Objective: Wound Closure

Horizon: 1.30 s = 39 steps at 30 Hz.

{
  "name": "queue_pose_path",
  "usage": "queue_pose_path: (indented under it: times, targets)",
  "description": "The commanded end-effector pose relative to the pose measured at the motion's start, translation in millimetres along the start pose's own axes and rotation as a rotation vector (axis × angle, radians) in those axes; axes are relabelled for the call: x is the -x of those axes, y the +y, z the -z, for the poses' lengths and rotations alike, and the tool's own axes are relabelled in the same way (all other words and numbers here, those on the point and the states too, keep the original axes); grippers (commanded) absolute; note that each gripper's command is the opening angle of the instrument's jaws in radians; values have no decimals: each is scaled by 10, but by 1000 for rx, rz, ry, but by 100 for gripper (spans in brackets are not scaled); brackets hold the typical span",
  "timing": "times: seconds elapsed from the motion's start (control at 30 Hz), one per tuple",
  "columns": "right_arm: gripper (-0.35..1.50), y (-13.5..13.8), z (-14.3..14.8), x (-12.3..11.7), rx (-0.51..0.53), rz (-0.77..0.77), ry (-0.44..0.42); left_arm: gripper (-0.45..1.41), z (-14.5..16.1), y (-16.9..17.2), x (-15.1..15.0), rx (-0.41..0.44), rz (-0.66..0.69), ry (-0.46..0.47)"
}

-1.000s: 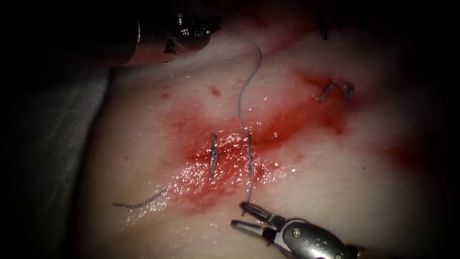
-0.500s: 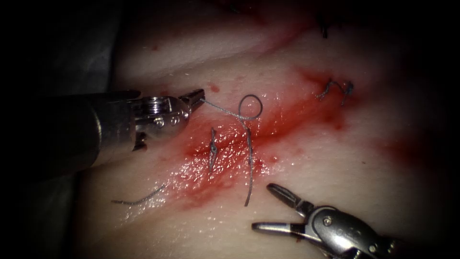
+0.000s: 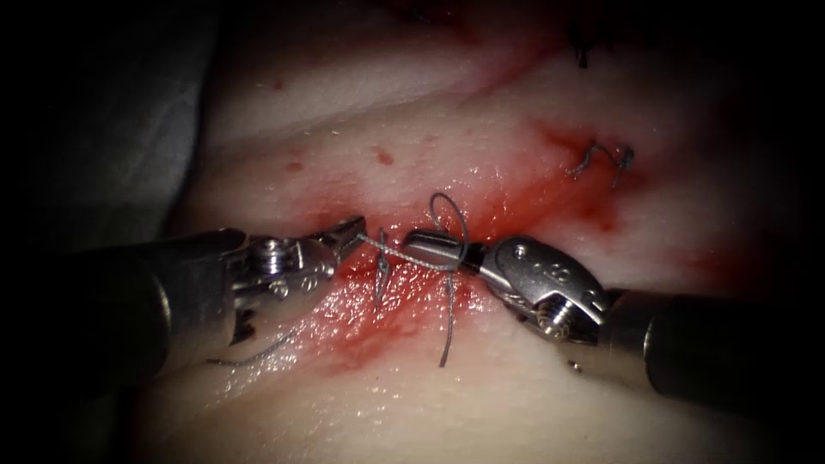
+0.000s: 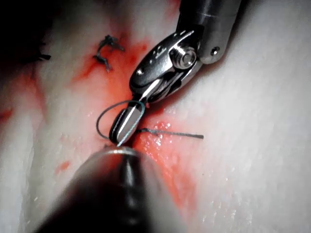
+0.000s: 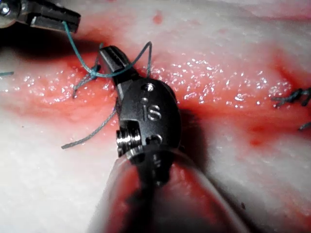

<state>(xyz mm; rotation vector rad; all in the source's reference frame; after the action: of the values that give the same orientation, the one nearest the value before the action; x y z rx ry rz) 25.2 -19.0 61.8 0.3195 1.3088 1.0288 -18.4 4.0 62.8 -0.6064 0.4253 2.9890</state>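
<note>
Both shafts are running off the endoscope view's edges, the thread [image 3: 404, 255] is lying across the right pincer [image 3: 430, 245] where the loop is circling it, and the left pincer's [image 4: 119, 145] tips are staying visible beyond its own shaft.

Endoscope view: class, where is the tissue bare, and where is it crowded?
Bare: pale tissue below the free thread end. Crowded: the cut, where the left tool holds the thread and the right tool sits in its loop.
</note>
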Motion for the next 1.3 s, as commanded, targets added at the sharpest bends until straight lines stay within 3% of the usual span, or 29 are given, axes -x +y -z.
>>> queue_pose_path:
  times: [0.03, 0.17, 0.3, 0.5, 0.8, 0.97, 1.03, 1.13, 1.2, 1.23, 1.3]
  targets:
    - [-35, -1, -11, 2, -9, -8, 8, -45, -8, 3, -2, 4, -1, -1]
    - [-35, 7, -13, -6, -72, -81, 48, -45, -19, 7, 3, 4, -32, -3]
    - [-35, 19, -17, -5, -202, -213, 101, -45, -37, -5, 5, 2, -48, -6]
    - [-35, 25, -19, -6, -357, -268, 134, -45, -62, -7, -2, -12, -61, -22]
    - [-35, 24, -17, -5, -601, -249, 96, -45, -89, -15, -7, -11, -73, -5]
    - [-35, 16, -14, -1, -705, -150, 84, -45, -94, -19, -2, -2, -79, 0]
    - [-35, 13, -13, -1, -744, -99, 57, -45, -93, -20, 0, 1, -81, 1]
    - [-35, 7, -10, 3, -835, 67, -129, -45, -90, -18, 1, 8, -82, 0]
    - [-13, 6, -10, 2, -891, 131, -208, -45, -89, -16, 0, 8, -82, 0]
    - [7, 7, -10, -1, -924, 179, -266, -45, -89, -15, -1, 7, -82, 0]
    - [20, 9, -12, -3, -950, 224, -321, -45, -88, -14, -1, 10, -82, -2]
